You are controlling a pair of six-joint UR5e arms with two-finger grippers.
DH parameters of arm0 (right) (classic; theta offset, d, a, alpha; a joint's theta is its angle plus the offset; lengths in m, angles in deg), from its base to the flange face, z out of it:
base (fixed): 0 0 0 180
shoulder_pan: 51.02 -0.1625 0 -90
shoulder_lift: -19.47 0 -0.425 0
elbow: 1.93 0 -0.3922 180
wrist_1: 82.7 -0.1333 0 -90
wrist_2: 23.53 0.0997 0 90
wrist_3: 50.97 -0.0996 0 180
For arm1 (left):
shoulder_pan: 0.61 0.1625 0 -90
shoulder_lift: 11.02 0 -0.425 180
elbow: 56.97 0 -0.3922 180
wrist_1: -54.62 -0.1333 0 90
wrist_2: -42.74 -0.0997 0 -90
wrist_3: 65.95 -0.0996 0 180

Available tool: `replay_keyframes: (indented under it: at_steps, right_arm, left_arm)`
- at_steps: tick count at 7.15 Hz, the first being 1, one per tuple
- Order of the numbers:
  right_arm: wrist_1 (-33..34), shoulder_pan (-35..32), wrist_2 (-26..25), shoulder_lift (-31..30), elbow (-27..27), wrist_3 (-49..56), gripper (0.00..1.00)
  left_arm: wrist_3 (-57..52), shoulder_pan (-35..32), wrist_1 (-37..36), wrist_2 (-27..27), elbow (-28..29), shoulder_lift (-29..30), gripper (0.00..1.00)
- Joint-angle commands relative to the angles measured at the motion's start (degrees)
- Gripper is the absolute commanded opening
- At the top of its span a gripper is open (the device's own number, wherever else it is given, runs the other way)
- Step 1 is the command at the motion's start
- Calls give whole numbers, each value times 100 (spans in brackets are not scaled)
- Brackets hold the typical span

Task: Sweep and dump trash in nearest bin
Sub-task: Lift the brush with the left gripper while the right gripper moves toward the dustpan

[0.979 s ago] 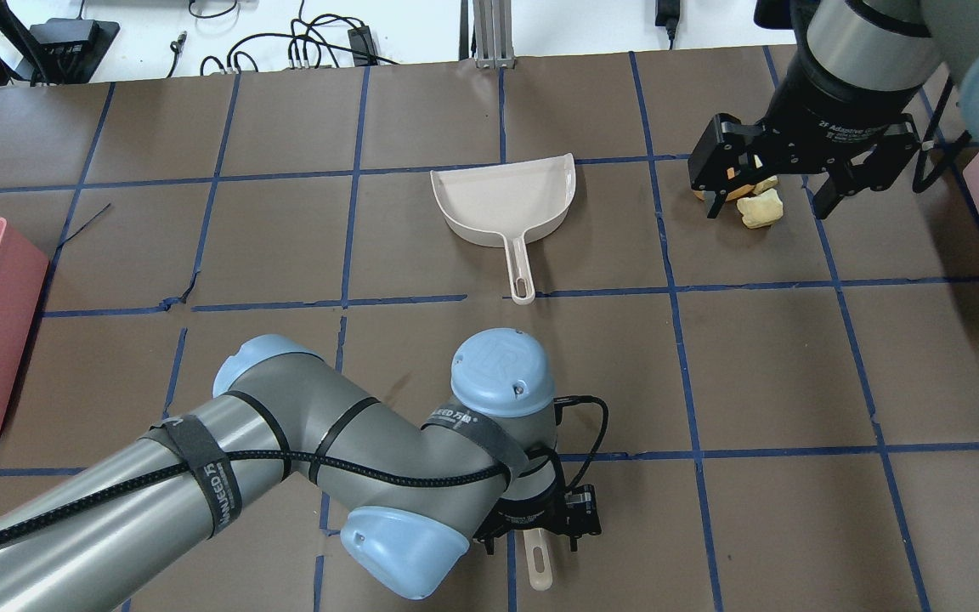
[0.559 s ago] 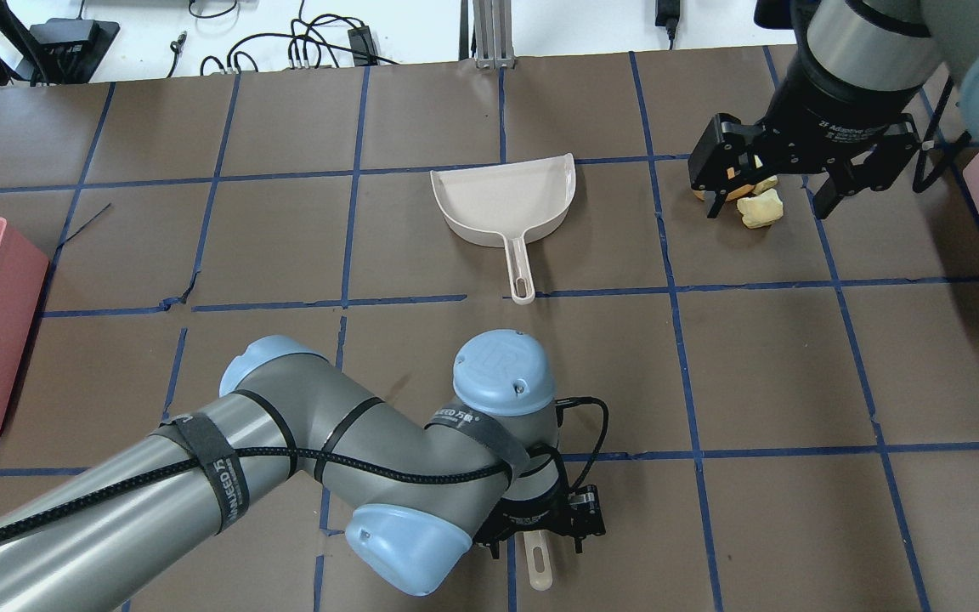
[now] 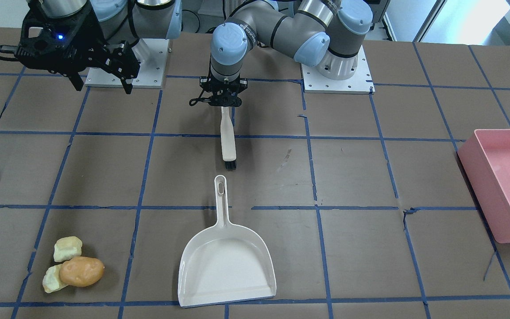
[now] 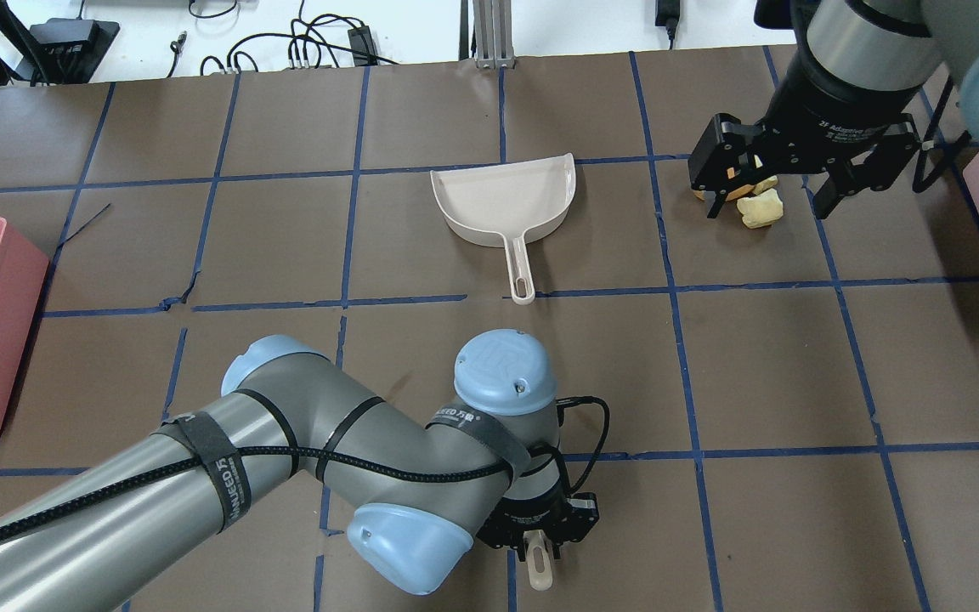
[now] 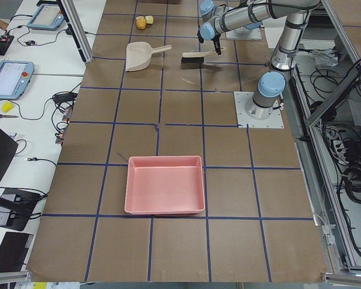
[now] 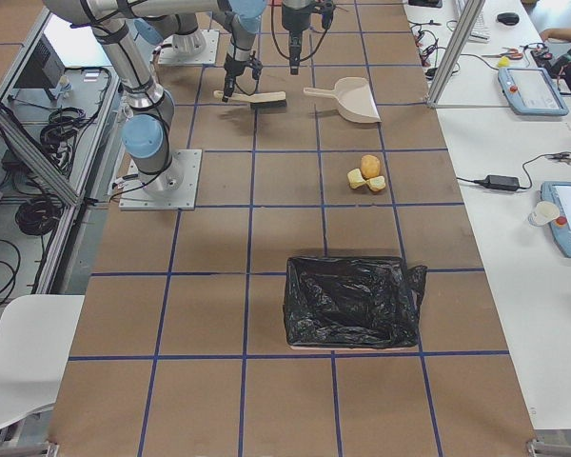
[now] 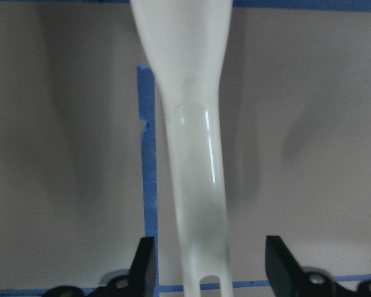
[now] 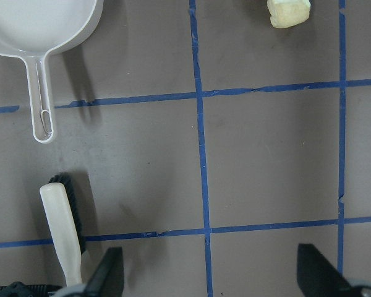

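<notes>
The trash lies in a cluster: a tan potato-shaped lump (image 3: 81, 271) with two pale yellow-green chunks (image 3: 67, 248) (image 3: 51, 279) beside it. One chunk (image 4: 760, 208) shows under my right gripper (image 4: 767, 208), which hangs open high above the table. A white dustpan (image 3: 226, 266) lies mid-table, handle toward the robot. A white brush (image 3: 227, 141) with dark bristles lies past that handle. My left gripper (image 7: 211, 247) is partly open, and its fingers (image 7: 145, 266) straddle the brush handle with a gap on each side.
A pink bin (image 3: 503, 177) stands at the table's edge on the left arm's side. A bin lined with a black bag (image 6: 350, 300) stands on the right arm's side, near the trash. Blue tape lines grid the brown table.
My left gripper has begun to close around the brush handle, at about the same height as before. The right arm has hardly moved.
</notes>
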Motion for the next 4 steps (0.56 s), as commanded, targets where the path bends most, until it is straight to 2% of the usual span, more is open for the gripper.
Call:
replay_keyframes:
  at_steps: [1, 4]
  right_arm:
    - [0, 0, 0, 0, 0, 0, 100]
    - [0, 0, 0, 0, 0, 0, 100]
  left_arm:
    - [7, -9, -130, -135, -4, -13, 0]
    - [261, -35, -105, -257, 40, -353, 0]
